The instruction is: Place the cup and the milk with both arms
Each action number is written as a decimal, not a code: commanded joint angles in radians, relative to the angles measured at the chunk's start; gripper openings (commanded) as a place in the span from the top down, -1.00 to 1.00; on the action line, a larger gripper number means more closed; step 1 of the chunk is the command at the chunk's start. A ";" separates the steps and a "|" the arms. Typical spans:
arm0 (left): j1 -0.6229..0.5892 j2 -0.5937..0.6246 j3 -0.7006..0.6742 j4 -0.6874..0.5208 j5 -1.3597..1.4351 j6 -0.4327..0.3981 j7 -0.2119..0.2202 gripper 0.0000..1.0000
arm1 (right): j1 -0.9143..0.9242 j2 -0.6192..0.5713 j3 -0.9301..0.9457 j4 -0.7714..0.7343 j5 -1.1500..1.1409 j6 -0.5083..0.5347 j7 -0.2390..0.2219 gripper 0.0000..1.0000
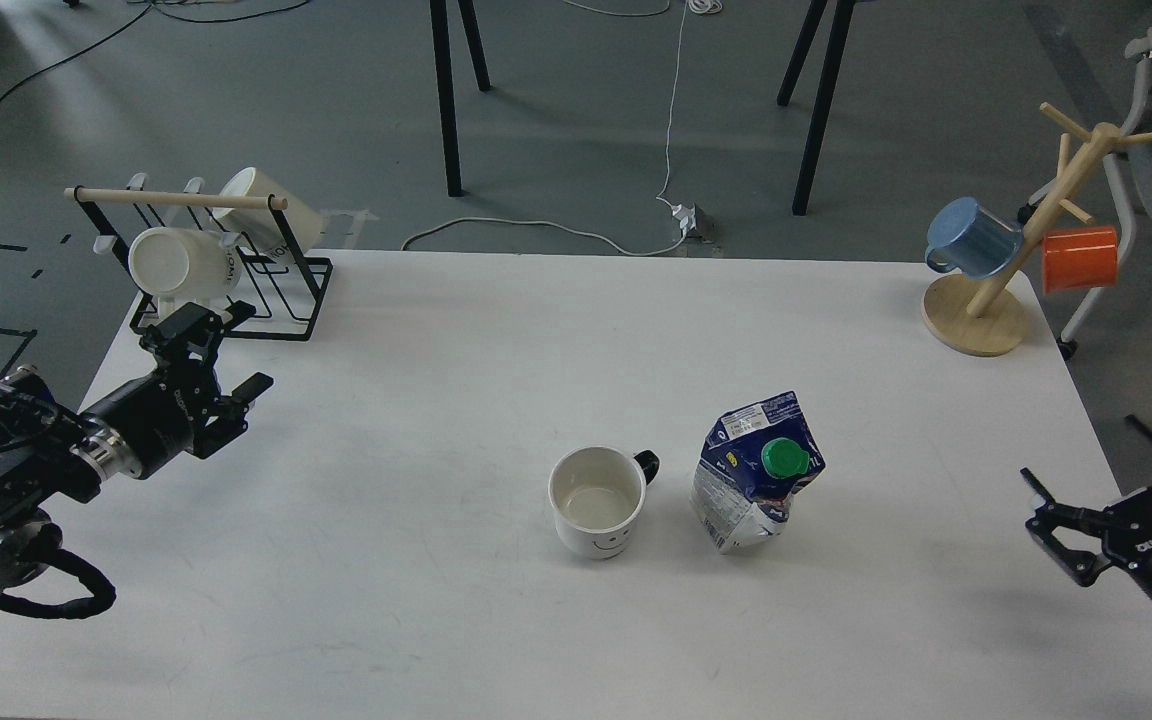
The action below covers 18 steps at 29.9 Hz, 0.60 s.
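In the head view, the cream-white ceramic cup (597, 501) with the small black handle and drawn smiley face stood upright on the white worktop (416, 560), and the dark blue and white gable-top milk carton (756, 470) with its round green screw cap stood just beside it, on the handle side, the two apart by a narrow gap. Neither was held. The left tool (228, 352) hung well apart from the cup, off toward the left edge near the black wire rack (276, 290) holding plain white mugs; its fingers were spread and gripped nothing. The right tool (1056, 520) sat well apart from the milk carton, close to the right edge, its fingers likewise parted and empty.

As a judgement, the placing looked either complete, with both arms drawn clear, or not begun; the picture alone could not settle which. No target spot was marked on the worktop.

The cup was empty, its inside plain and pale, the face turned toward the robot, the handle pointing toward the carton. The carton appeared creased and dented, leaning slightly, and so perhaps soft to grip. The wooden mug tree (986, 290) with blue and orange mugs stood far beyond the right tool.
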 commanded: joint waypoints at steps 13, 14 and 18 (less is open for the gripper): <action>-0.130 0.063 -0.056 -0.009 -0.008 0.000 0.000 -0.99 | 0.833 0.084 -0.456 -0.420 -0.027 0.000 -0.002 -0.99; -0.144 0.065 -0.062 -0.008 -0.008 0.000 0.000 -0.99 | 0.835 0.093 -0.458 -0.431 -0.027 0.000 -0.002 -0.99; -0.153 0.060 -0.072 -0.009 -0.009 0.000 0.000 -0.99 | 0.835 0.116 -0.461 -0.449 -0.028 0.000 -0.002 -0.99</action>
